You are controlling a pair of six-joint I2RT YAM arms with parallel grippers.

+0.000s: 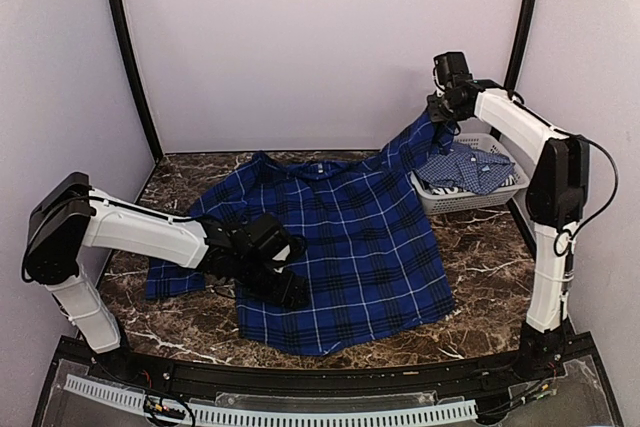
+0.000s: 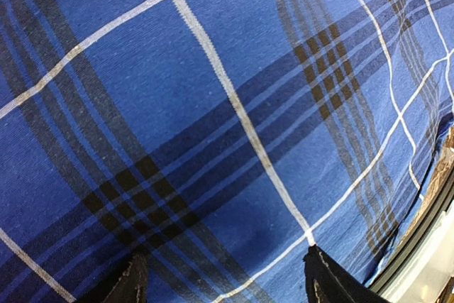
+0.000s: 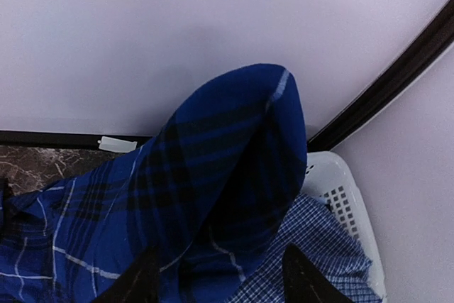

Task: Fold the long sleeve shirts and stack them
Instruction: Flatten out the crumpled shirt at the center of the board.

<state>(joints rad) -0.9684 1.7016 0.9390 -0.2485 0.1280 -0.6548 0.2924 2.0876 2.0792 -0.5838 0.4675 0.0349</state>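
From above, two shirts are in sight. The dark plaid shirt (image 1: 340, 247) is spread over the middle of the marble table (image 1: 480, 257), collar toward 12 o'clock. One of its sleeves is drawn up toward 1 o'clock. The lighter checked shirt (image 1: 470, 169) lies crumpled in the single white lattice basket (image 1: 445, 202) at 2 o'clock. The left gripper (image 1: 292, 287) rests on the plaid shirt's 8 o'clock side. The right gripper (image 1: 447, 119) hangs at the raised sleeve, above the basket's far rim.

The left wrist camera shows mostly plaid cloth, royal blue with navy bands and thin white lines. Both fingers (image 2: 131, 282) stand wide apart at 6 o'clock, with nothing between them.

At the right wrist, the fingers (image 3: 305, 278) are also parted, and a hump of the plaid sleeve rises between them. The lighter shirt and basket show at 4 o'clock. A small white tab (image 3: 117, 144) sits at the wall's foot at 9 o'clock, and any print on it is too small to read.
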